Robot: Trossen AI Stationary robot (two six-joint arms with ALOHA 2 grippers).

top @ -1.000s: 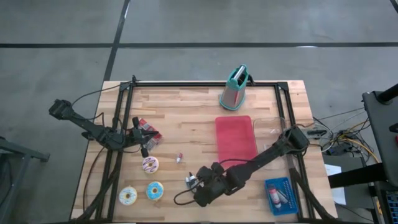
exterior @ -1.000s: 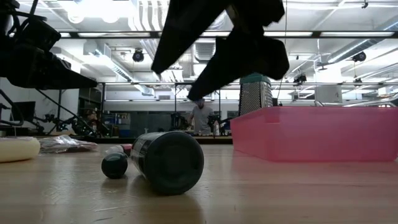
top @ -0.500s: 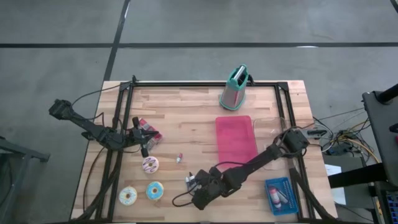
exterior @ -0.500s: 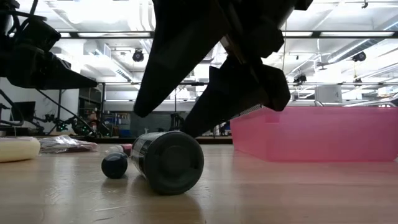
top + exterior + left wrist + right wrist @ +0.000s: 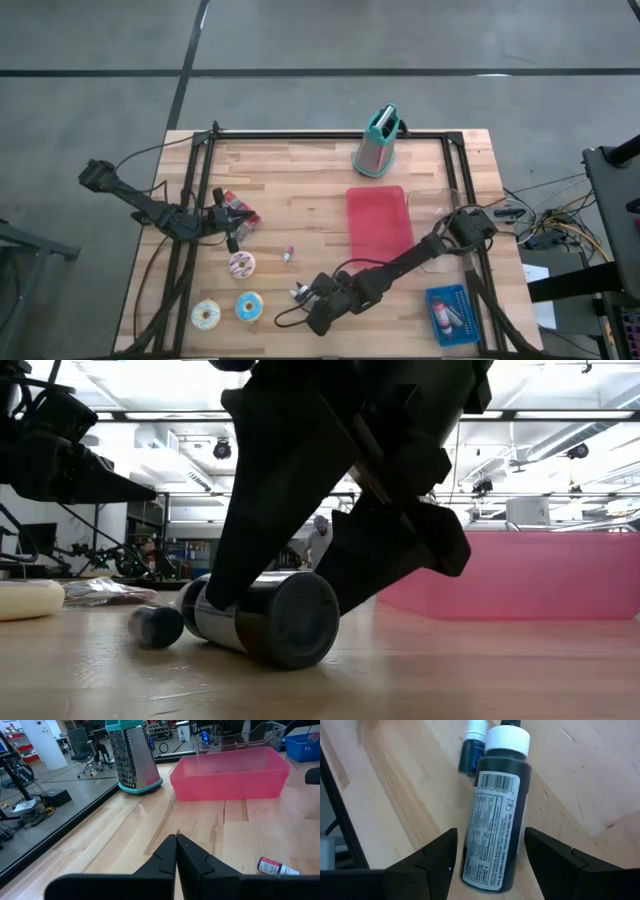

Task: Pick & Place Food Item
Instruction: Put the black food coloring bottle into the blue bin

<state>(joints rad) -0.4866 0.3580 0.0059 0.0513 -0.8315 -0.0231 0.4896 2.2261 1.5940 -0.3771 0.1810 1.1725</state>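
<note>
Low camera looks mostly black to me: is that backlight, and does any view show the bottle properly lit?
Low view: yes, bright ceiling lights behind turn the right gripper and dark bottle into near-silhouettes. Right wrist view: evenly lit, the bottle's label and white cap are clear between the open jaws. High view: flat light, no glare, but the bottle is tiny there.

Lying flat on the pale wooden table [image 5: 580, 775]: 1 dark bottle [image 5: 495, 820] with a white cap [image 5: 507, 739] and a printed label with barcode. Flanked by the right gripper [image 5: 490, 857], its 2 dark fingers [image 5: 427, 857] spread wide, 1 along each side. Just beside the cap, a small blue bottle [image 5: 470, 757] with a white top.
</note>
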